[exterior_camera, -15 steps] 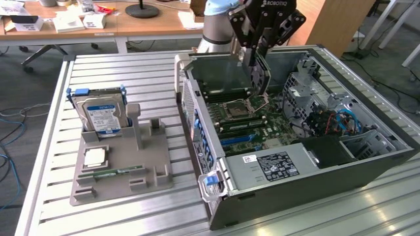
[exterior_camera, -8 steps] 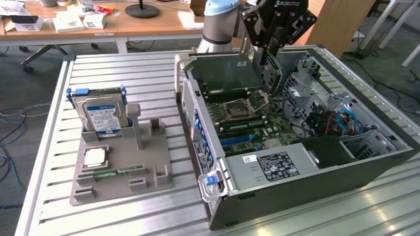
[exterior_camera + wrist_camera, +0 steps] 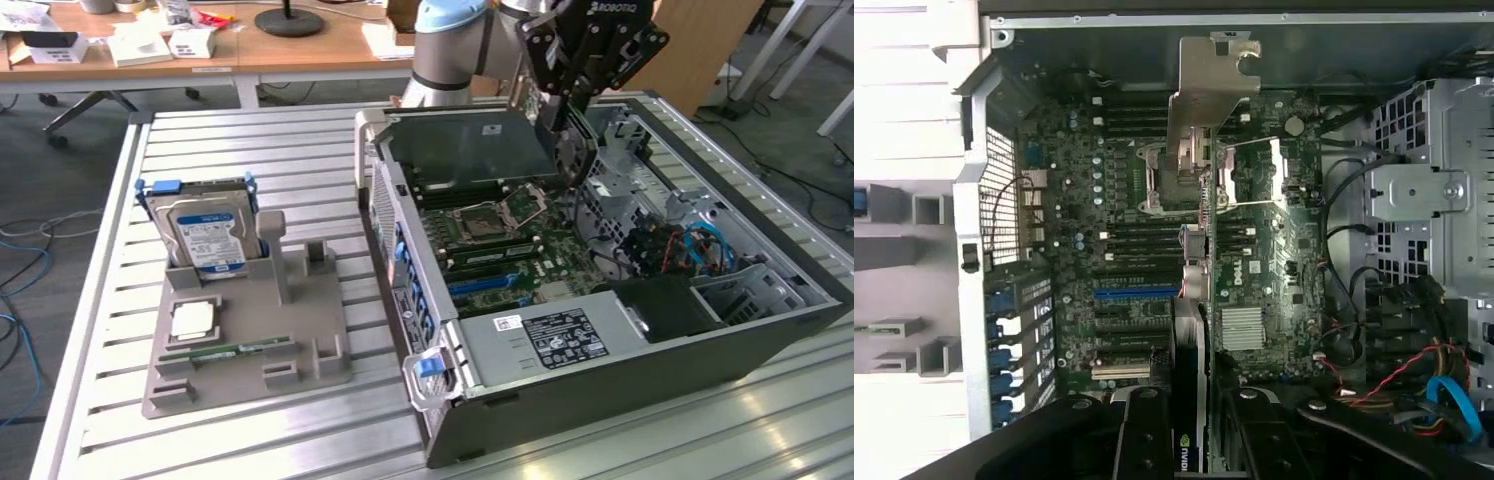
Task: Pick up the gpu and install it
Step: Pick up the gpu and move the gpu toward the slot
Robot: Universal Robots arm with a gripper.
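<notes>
While the slatted table [image 3: 240, 140] bears the open computer case [image 3: 747, 300], above its motherboard [image 3: 534, 240] the gpu [image 3: 474, 150] hangs on edge, one end pinched by the gripper [image 3: 563, 135], long axis running away from the fingers [image 3: 1142, 435], silver bracket [image 3: 1209, 85] farthest.

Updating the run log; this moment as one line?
end effector: grips gpu | gpu: over motherboard in open case | unseated

The gripper [image 3: 1199, 425] holds the gpu [image 3: 1192, 330] edge-on between its two black fingers [image 3: 1144, 440], with the card's silver bracket [image 3: 1212, 85] at the far end, over the green motherboard [image 3: 1084, 200] inside the open computer case [image 3: 969, 300], near red and blue cables [image 3: 1444, 390].
</notes>
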